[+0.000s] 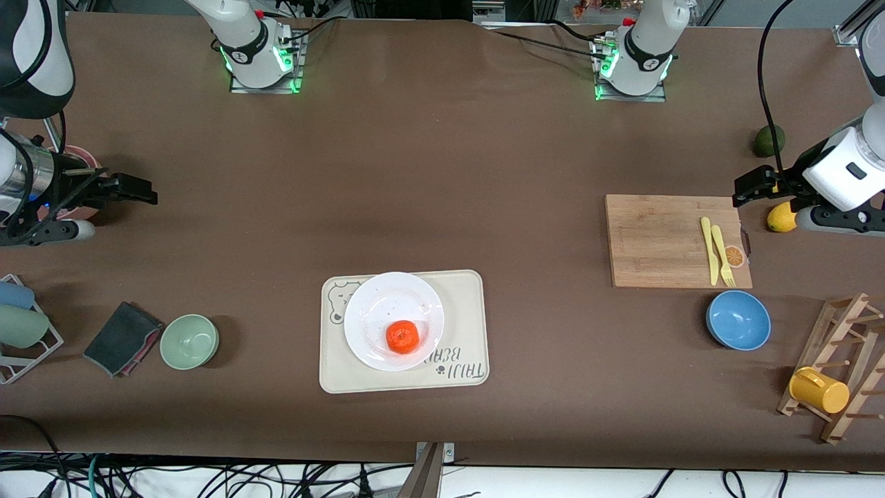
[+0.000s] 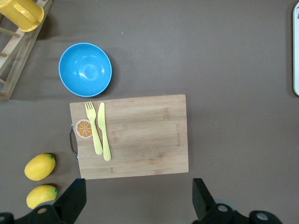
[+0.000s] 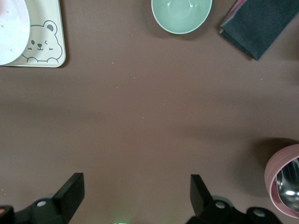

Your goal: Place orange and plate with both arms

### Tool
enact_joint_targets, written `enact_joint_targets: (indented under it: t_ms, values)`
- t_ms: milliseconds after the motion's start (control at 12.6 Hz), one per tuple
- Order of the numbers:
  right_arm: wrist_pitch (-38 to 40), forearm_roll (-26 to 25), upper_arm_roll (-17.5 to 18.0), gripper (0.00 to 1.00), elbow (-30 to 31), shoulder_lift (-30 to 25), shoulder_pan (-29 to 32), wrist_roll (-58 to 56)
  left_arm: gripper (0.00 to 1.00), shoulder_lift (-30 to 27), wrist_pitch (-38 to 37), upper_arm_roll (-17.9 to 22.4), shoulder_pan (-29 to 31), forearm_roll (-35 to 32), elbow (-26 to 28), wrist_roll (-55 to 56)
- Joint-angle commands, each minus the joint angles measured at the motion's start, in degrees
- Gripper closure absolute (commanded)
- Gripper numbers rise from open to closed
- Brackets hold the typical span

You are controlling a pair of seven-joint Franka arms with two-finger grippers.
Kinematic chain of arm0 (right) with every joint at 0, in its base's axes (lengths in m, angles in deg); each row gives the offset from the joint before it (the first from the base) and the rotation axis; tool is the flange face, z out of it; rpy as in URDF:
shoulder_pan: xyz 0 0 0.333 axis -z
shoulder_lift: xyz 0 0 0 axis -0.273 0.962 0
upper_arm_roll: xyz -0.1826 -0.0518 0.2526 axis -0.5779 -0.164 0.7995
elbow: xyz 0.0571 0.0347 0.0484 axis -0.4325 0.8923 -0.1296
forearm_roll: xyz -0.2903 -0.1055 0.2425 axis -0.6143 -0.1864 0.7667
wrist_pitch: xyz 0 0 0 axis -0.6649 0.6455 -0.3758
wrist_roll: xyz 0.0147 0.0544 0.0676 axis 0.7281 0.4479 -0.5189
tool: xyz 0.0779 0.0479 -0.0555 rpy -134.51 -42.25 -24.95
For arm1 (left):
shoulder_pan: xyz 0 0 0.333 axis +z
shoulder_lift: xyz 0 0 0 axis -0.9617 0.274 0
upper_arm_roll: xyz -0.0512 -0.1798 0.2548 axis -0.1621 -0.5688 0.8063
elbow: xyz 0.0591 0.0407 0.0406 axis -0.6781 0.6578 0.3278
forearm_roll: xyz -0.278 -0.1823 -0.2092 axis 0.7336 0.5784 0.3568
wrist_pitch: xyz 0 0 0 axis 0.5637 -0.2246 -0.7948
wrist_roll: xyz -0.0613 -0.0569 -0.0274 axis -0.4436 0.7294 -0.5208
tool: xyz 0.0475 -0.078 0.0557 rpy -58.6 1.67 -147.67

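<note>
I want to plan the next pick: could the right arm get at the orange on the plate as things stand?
Probably yes. The orange lies uncovered on the plate, and the right tool hangs open over bare table toward its own end, with nothing standing between them.

From high across the table we face both bases, while our wrist cameras look straight down, the left showing the cutting board (image 1: 677, 241) and the right the tray (image 1: 470, 325).

Orange on plate, plate on tray

The orange (image 1: 402, 337) sits on the plate (image 1: 387, 304), and the plate rests on the tray (image 1: 463, 332).
</note>
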Motion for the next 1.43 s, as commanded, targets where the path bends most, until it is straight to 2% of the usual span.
enact_joint_targets:
  t_ms: [0, 398, 716, 955, 1034, 1352]
  values:
    - [0.6, -1.1, -0.8, 0.0, 1.4, -2.3, -0.5, -0.3, 0.0, -0.5, -0.6, 0.0, -0.3, -1.0, -0.1, -0.4]
    - [1.2, -4.7, -0.9, 0.0, 1.3, -3.2, -0.5, -0.2, 0.0, -0.5, -0.6, 0.0, -0.3, -1.0, -0.1, -0.4]
    - [5.8, -4.9, -0.2, 0.0, 2.0, -9.1, -0.5, 1.1, 0.0, -0.4, -0.6, 0.0, -0.3, -1.0, -0.1, -0.4]
    - [1.2, -4.7, -0.2, 0.0, 10.9, -16.0, -0.5, 1.6, 0.0, -0.4, -0.6, 0.0, -0.3, -1.0, -0.1, -0.4]
    - [0.2, -4.7, -0.2, 0.0, 12.3, -16.8, -0.5, 1.6, 0.0, -0.4, -0.6, 0.0, -0.3, -1.0, -0.1, -0.4]
    - [0.7, -4.6, -0.2, 0.0, 9.7, -14.8, -0.5, 1.6, 0.0, -0.4, -0.6, -0.3, -0.3, -1.0, -0.1, -0.4]
